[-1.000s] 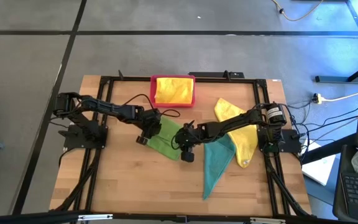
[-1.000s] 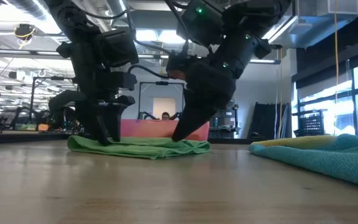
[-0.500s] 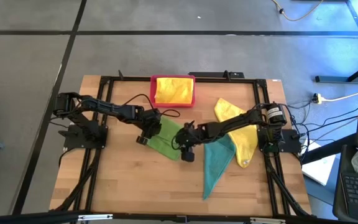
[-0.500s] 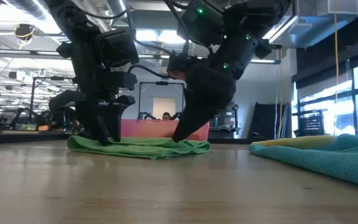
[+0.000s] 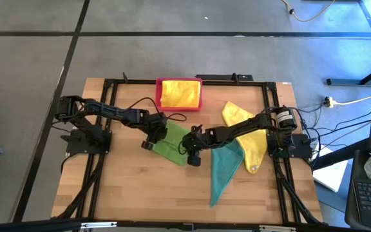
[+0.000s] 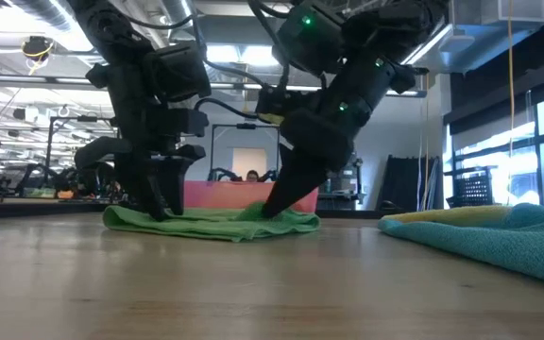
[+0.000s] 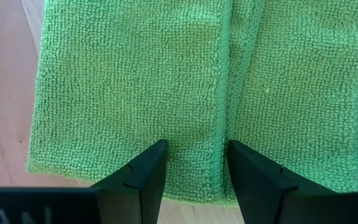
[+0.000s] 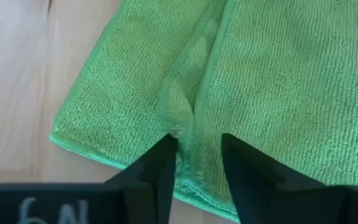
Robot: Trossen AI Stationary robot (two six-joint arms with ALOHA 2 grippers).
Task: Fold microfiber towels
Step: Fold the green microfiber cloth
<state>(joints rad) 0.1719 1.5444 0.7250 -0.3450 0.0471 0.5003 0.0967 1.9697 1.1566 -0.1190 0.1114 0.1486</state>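
A bright green microfiber towel (image 5: 171, 145) lies folded flat at the middle of the table. My left gripper (image 7: 197, 152) stands open at its far-left end, fingers pointing down onto it. At its near-right end my right gripper (image 8: 199, 146) is closing on a raised ridge of the cloth. A teal towel (image 5: 224, 169) and a yellow towel (image 5: 253, 145) lie spread to the right. Another yellow towel (image 5: 180, 93) sits in the pink tray (image 5: 159, 96). My left gripper rests both fingertips (image 7: 151, 165) on the towel's top layer, one on either side of a hemmed edge (image 7: 224, 124). It comes steeply from above, and the cloth stays flat on the table. My right gripper has a small raised fold (image 8: 182, 118) gathered between its two fingers near the towel's end edge. It slants down from the right, and the rest of the towel lies flat.
The pink tray stands at the far edge behind the green towel. The teal and yellow towels cover the table's right part under my right arm. Bare wood (image 5: 134, 187) shows at the near left.
My right gripper has tipped slightly where it stands. A small bump of green cloth has risen beside its fingertips, while the rest of the towel has stayed flat in place.
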